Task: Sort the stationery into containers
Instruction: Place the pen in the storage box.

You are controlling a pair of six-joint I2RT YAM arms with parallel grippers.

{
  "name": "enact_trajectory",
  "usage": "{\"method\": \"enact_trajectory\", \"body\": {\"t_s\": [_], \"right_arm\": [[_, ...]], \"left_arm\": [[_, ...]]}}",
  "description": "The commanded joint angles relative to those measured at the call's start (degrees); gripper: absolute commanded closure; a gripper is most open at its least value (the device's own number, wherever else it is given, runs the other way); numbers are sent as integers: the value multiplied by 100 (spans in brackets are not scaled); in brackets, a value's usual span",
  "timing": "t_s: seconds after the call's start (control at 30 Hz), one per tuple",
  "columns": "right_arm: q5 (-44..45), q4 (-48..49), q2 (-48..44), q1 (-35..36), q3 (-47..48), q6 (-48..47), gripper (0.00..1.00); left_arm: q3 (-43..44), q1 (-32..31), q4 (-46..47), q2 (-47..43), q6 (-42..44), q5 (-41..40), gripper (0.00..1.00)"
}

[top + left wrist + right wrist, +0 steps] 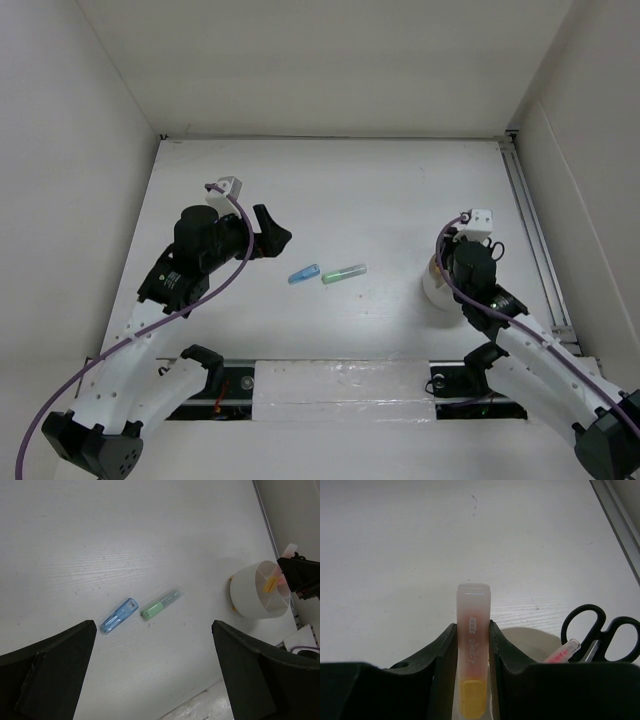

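Where plain white walls (80, 120) close it in on the left, back and right, the flat white table (380, 190) with its faint wood grain lies mostly bare. A thin metal rail (535, 230) runs along its right edge. A pale taped strip (340, 385) covers the near edge between the two arm bases. The widest open ground is the back half of the table, along with the stretch between the loose markers and the cup.

Near the centre lie a stubby blue marker (303, 273) (119, 615) and, just to its right, a stubby green marker (344, 272) (160, 605). They lie flat, almost end to end, with a small gap between them. The left gripper (275, 228) (153, 627) hovers up and to the left of them, its fingers (50, 680) spread as wide as they go with nothing between them. In the left wrist view both markers lie ahead on the table, apart from either finger.

The round white plastic cup (432, 290) (250, 597) (530, 635), divided inside, stands near the right edge. The right gripper (470, 262) (472, 650) hangs directly over it, its fingers part-way closed and clamped on a stubby translucent orange marker (474, 625) with a yellow panel. The marker is held upright, its rounded end rising above the fingertips. Whether its lower end has entered the cup cannot be told. Black-handled scissors (602, 630) and a thin red pen (562, 652) stand in the cup, just right of the fingers.
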Motion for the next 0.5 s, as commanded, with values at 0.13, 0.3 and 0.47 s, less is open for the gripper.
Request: {"method": "enact_trajectory", "body": {"t_s": [0.13,0.3,0.47], "right_arm": [[38,-168,88,56,425,57,100],[-14,-168,69,56,425,57,100],[-181,-168,69,56,417,57,100]], "left_arm": [[-47,-24,223,-45,80,-5,0],[6,-24,276,8,80,-5,0],[6,-24,276,8,80,-5,0]]}}
